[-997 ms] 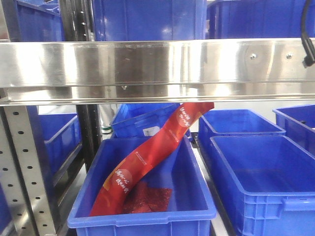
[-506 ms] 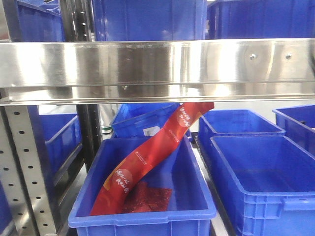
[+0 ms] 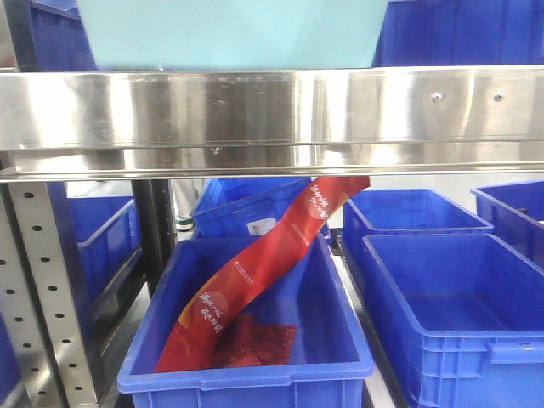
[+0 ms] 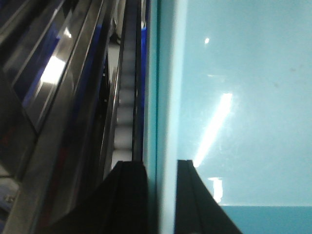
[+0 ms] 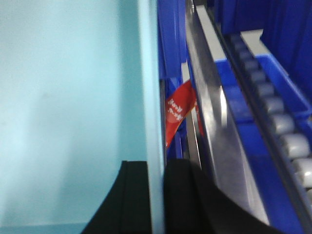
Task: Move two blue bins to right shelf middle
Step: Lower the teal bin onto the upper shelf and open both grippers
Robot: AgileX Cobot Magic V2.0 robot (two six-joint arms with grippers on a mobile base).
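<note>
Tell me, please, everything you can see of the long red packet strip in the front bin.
The red packet strip is a long, glossy, flexible band of joined red packets with white print and small orange marks. It runs diagonally, its lower end resting inside the blue bin at front left, its upper end rising to the right and vanishing behind the steel shelf rail. It sags in a gentle curve. A flatter red packet lies beneath it on the bin floor.

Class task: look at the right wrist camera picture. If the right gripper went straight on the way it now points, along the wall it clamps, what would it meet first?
The right gripper is shut on the wall of the pale teal bin, so it would slide along that wall. No obstacle shows ahead on that line; depth is unclear. The red packet lies just to its side.
</note>
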